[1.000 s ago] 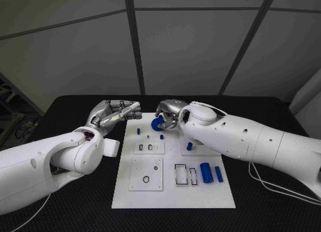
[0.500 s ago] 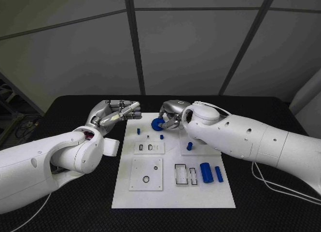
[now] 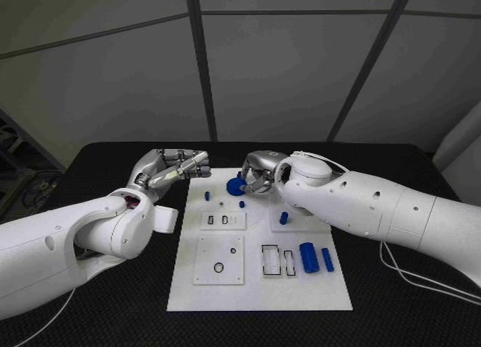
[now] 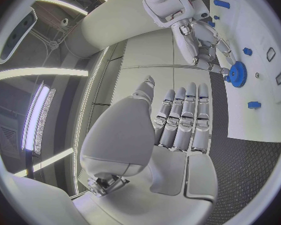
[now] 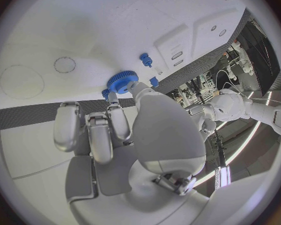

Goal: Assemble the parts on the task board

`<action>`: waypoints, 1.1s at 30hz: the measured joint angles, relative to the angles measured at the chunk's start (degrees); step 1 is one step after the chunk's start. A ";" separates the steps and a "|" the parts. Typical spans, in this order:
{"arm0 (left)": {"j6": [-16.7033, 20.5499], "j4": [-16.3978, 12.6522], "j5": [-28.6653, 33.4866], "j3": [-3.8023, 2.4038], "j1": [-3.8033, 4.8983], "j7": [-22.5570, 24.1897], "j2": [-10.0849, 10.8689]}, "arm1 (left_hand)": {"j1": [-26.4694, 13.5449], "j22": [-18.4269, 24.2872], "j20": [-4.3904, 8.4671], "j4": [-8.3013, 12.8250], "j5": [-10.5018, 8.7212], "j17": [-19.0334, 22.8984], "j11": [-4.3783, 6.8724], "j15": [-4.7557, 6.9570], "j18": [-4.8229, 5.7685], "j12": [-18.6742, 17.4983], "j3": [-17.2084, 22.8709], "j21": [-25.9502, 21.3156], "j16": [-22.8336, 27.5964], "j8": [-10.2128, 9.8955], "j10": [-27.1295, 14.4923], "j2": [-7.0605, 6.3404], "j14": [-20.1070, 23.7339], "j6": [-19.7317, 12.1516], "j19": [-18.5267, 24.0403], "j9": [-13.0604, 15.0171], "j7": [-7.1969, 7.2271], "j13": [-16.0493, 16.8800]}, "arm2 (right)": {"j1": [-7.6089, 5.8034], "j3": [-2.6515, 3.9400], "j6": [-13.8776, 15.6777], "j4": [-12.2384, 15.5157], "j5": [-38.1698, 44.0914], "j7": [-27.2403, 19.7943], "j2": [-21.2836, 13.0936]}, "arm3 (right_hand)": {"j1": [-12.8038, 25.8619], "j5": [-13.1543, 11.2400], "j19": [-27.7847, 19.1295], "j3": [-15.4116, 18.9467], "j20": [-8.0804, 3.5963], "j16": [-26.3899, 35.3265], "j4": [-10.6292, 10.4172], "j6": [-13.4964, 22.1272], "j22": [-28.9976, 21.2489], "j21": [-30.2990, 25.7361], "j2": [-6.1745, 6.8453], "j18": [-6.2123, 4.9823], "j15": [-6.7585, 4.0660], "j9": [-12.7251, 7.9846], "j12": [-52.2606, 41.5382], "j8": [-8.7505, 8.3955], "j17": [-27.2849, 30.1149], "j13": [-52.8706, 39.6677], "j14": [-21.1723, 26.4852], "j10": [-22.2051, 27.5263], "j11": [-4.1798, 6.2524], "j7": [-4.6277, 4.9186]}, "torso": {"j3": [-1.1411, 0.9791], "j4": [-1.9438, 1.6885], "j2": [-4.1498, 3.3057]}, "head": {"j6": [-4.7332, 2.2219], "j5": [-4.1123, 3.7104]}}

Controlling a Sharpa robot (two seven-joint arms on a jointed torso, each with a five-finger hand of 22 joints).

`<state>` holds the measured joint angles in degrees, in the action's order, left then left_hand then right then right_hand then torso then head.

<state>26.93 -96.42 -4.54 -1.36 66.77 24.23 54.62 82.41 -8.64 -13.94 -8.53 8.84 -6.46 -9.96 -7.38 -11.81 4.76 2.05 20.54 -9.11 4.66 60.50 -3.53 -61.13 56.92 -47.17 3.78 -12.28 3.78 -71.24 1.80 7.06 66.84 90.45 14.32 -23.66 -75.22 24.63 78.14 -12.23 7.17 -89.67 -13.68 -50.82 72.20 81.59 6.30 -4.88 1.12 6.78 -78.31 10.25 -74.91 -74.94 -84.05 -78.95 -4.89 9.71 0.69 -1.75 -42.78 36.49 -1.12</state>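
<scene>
Setting: black table (image 3: pixel 115 159) before grey wall panels; white task board (image 3: pixel 259 289) lengthwise at centre, its near half bare of arms.

Item 1, blue gear (image 3: pixel 237 187): toothed wheel, pinched in the fingertips of the right hand (image 3: pixel 257 173) and resting on the far end of the board. The right wrist view shows the gear (image 5: pixel 122 81) at the fingertips (image 5: pixel 135 89), on the white surface beside two small blue pegs (image 5: pixel 145 59). The left wrist view shows the same gear (image 4: pixel 238 74) in that hand (image 4: pixel 200 40).

Item 2, left hand (image 3: pixel 176 168): off the board's far left corner, over the table, holding nothing; fingers (image 4: pixel 181 117) lie straight and side by side, not curled.

Item 3, loose parts: two blue cylinders (image 3: pixel 309 258) lying near the board's right edge beside a black-outlined slot (image 3: pixel 271 261); a short blue peg (image 3: pixel 284 217) at mid-board; small pegs (image 3: pixel 208 195) at the far end.

Clearances: the two hands stand apart with an open gap between them over the far left part of the board; table margin free on both long sides.

Change against one second earlier: the right hand has shifted slightly to the right, the gear hardly at all; left hand and loose parts unchanged.
</scene>
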 measured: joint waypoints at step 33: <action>0.03 0.67 -0.01 0.02 0.02 -0.02 0.68 | 0.00 -0.02 0.00 0.16 0.00 -0.04 0.00 0.00 0.00 0.00 -0.16 0.00 0.24 0.00 0.00 0.00 0.00 0.00 0.00 0.00 0.00 0.00 | 0.00 0.04 11.72 12.86 -7.82 -6.88 -18.79 | -5.97 -6.28 -1.47 -2.25 -0.42 0.00 4.76 -2.33 -3.16 -1.35 2.78 0.91 -0.35 -1.13 0.11 -0.96 -0.04 0.01 0.09 -0.15 0.39 -0.35 | -0.05 0.35 0.16 | -0.35 0.25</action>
<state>26.96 -95.75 -4.55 -1.34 66.79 24.21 55.29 82.41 -8.65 -13.94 -8.37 8.84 -6.50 -9.96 -7.38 -11.81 4.76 1.88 20.54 -8.87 4.66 60.51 -3.53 -61.13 56.92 -47.17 3.78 -12.28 3.78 -71.24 1.83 18.77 79.70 82.63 7.45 -42.44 -81.19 18.34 76.67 -14.48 6.75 -89.67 -8.92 -53.14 69.04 80.24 9.09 -3.97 0.78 5.65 -78.20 9.30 -74.95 -74.93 -83.96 -79.10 -4.50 9.35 0.63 -1.40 -42.62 36.14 -0.87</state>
